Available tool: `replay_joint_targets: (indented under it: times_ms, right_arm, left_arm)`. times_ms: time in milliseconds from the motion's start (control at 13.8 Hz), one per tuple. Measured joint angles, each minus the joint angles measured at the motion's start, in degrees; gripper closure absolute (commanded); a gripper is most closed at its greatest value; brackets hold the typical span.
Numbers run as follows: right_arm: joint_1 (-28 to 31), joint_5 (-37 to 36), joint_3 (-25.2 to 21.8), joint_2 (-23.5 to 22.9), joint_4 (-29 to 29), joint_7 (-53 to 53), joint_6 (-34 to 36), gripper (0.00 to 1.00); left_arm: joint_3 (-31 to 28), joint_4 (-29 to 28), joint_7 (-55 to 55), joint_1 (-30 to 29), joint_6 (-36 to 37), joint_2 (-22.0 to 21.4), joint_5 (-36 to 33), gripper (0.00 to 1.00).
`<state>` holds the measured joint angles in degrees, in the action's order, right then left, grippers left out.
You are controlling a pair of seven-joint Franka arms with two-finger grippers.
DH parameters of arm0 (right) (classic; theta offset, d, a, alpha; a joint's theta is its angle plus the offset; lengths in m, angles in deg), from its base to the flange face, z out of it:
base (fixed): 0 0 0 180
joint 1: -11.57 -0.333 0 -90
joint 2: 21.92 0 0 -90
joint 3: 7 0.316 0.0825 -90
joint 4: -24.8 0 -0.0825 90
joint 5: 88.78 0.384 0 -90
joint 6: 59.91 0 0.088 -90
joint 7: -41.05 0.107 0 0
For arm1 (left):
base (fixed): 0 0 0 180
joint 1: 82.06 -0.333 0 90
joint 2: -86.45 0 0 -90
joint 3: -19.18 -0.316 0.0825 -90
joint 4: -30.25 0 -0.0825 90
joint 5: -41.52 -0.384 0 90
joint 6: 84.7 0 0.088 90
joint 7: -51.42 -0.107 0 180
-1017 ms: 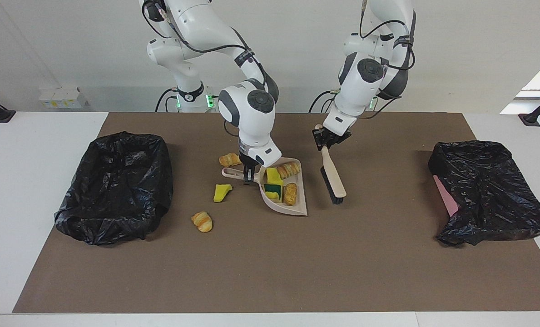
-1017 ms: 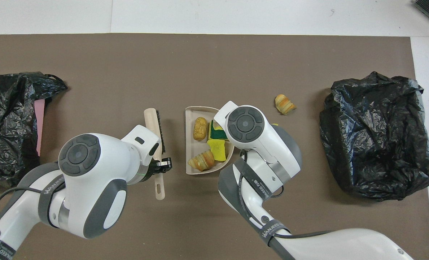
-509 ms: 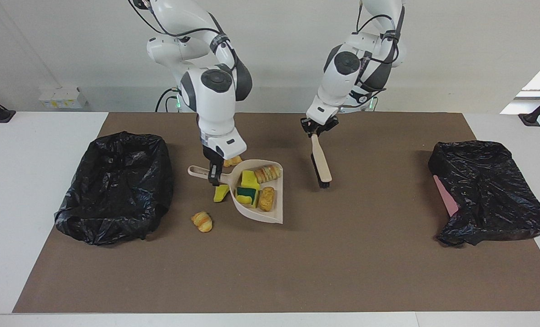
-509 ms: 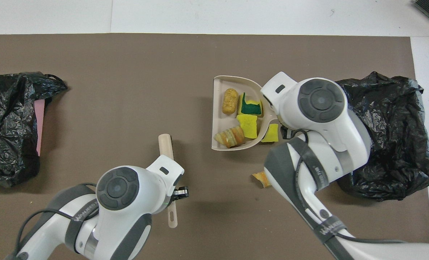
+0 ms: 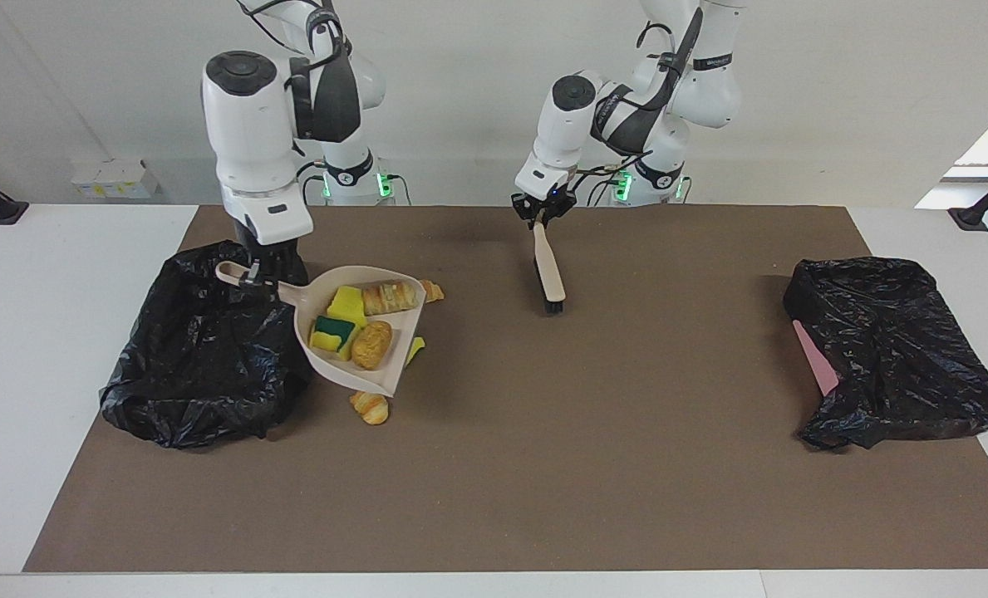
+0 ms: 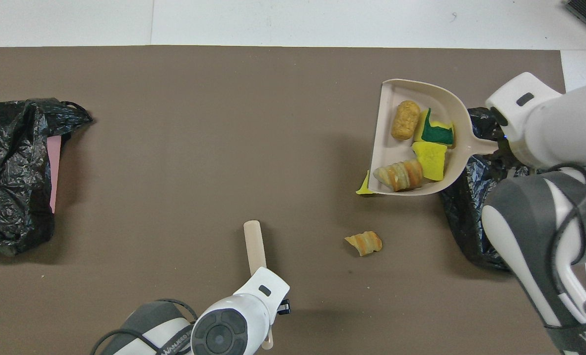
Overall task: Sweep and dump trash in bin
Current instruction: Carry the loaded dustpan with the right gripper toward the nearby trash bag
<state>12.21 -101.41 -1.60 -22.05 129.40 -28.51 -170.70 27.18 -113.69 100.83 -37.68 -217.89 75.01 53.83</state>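
**Loaded dustpan carried toward the bin, loose scraps still on the mat**

The right gripper (image 5: 254,274) is clamped on the handle of the dustpan (image 5: 327,370), which is lifted, its handle over the rim of the black-bagged bin (image 5: 203,349) at the right arm's end of the table. In the pan lie four pieces of trash (image 5: 352,324): two yellow sponge bits, one with a green face, and two golden bread chunks.

These pieces look light and soft. I judge they will roll or bounce easily, so the open lip at the pan's 3 to 4 o'clock in the facing view should stay level or raised until it is over the bag. The thin, stiff handle is the only sensible place to hold the pan.

Three scraps remain on the mat (image 5: 543,465): a bread chunk (image 5: 370,407) at the pan's 6 o'clock, a yellow sponge bit (image 5: 415,349) peeking from under its lip, and another bread piece (image 5: 432,291) at its 2 o'clock.

The left gripper (image 5: 541,218) is closed on the handle of the brush (image 5: 549,274), which hangs bristles-down over the middle of the mat, nearer the robots.

The bag's rim is floppy and could snag the pan. A second bin (image 5: 892,349) sits well apart at the left arm's end, with open mat between the two.
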Motion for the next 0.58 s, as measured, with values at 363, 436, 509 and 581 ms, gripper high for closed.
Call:
replay_joint_targets:
  times_ms: [363, 436, 509, 581]
  right_arm:
    - [10.9, 2.3, -0.2, 1.7, 0.1, -0.3, 8.0, 1.0]
    - [12.9, 2.4, -0.3, 1.8, 0.1, -0.3, 9.2, 1.0]
    - [14.8, 2.4, -0.4, 2.0, 0.2, -0.3, 10.2, 1.0]
    - [16.5, 2.4, -0.4, 2.2, 0.3, -0.3, 11.3, 1.0]
  left_arm:
    - [-0.8, -1.6, 0.9, -0.3, -2.7, 0.1, -0.8, 0.0]
    - [-1.0, -1.0, 0.9, -1.6, -2.6, 0.1, -1.5, 0.0]
    - [-1.1, -0.1, 0.8, -3.2, -2.4, 0.1, -2.7, 0.0]
    - [-1.2, 1.1, 0.6, -5.1, -1.8, 0.1, -3.8, 0.0]
